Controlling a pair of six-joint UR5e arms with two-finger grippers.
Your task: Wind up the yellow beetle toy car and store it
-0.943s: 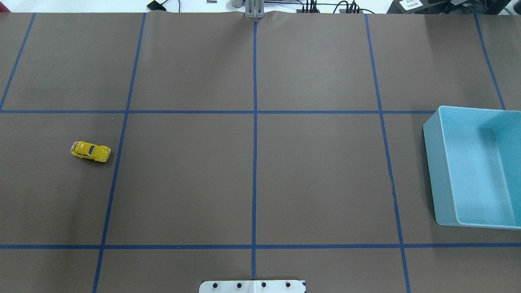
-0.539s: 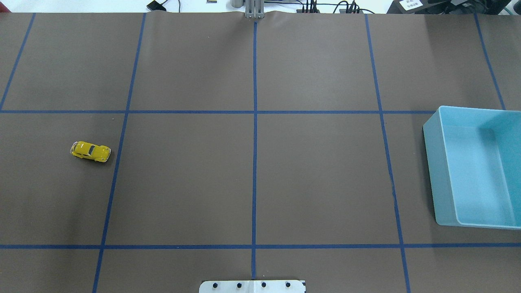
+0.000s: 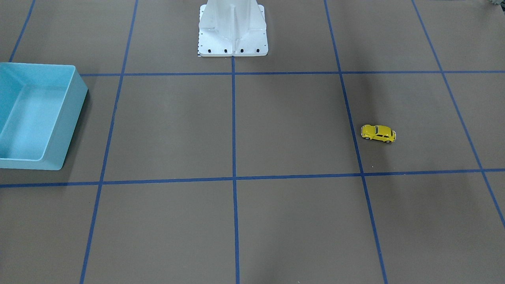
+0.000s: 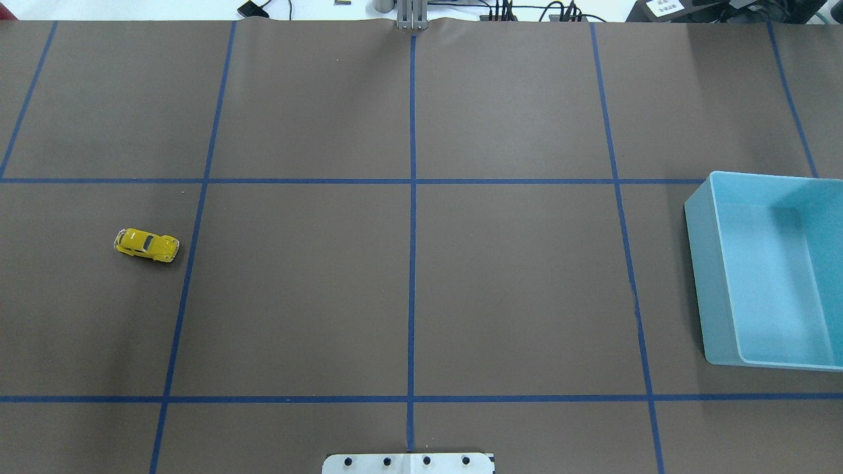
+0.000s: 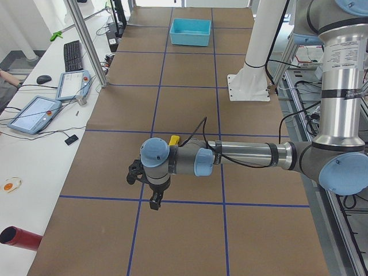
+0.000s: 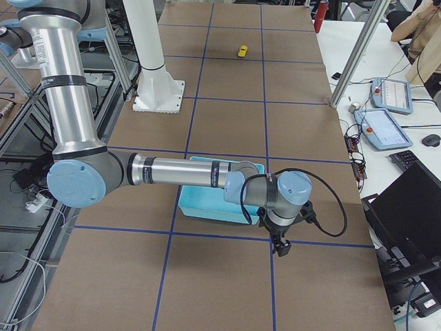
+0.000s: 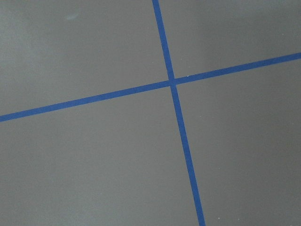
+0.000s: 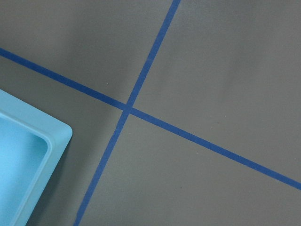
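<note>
Jaws of the left gripper [image 5: 154, 202] and the right gripper [image 6: 279, 247] point down over the table [image 4: 408, 296]; how far open they are cannot be told, and neither has the toy car [image 4: 146, 245].
Nothing looks done yet: winding, carrying and storing are all left. The toy car stands on its wheels, near the left jaws but off to their side, and well apart from the right jaws, which hang just beside the blue bin [image 4: 699, 276]. It is small, glossy yellow and rounded, with dark windows.
</note>
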